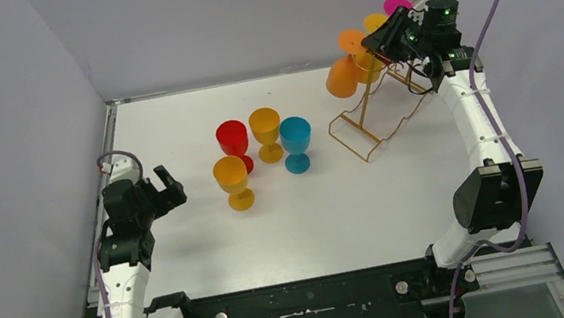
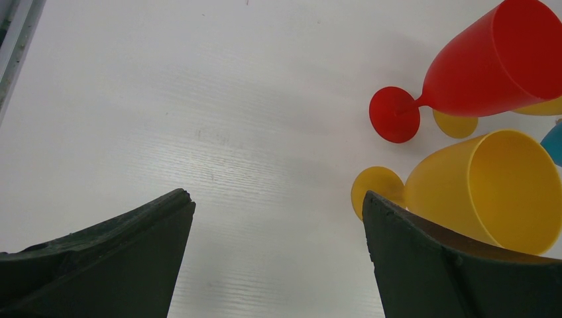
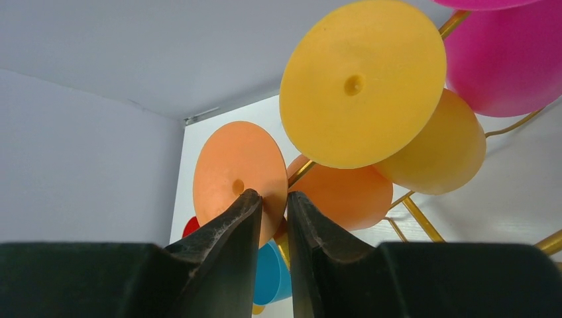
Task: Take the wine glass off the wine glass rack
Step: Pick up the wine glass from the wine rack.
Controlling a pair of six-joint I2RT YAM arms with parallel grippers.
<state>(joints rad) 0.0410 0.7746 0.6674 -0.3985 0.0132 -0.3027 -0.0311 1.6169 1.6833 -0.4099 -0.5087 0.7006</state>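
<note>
— Fingers [image 3: 225, 238] of my right gripper [image 3: 273, 199] sit closest to the lens. They are black and drawn almost together, with only a thin slit between them.

— Pinching anything?

— Their tips are right at the round foot of the orange wine glass [image 1: 343, 77]. Whether they touch it, I cannot tell.

— Go from the biggest thing down, then.

— First the white table [image 1: 169, 126]. At its far right corner stands the gold wire rack [image 3: 423, 220], and my right arm reaches up to its top bar. Three glasses hang there upside down, feet up. The orange one is at the left end, a yellow hanging glass [image 3: 361, 79] comes next, and a pink glass [image 3: 504, 59] is furthest right.

— So the orange one is on the rack?

— Yes, hung from the top bar with its bowl down.

— And mid-table?

— Four glasses stand upright in a close cluster: a red glass [image 1: 233, 139], a back yellow glass [image 1: 265, 125], a blue glass [image 1: 295, 135], and a front yellow glass [image 1: 231, 174] nearest my bases.

— Your left gripper [image 2: 277, 194]?

— It is spread wide over bare table to the left of that cluster, well apart from the rack. In my left wrist view the front yellow glass shows just beside the right finger.
</note>
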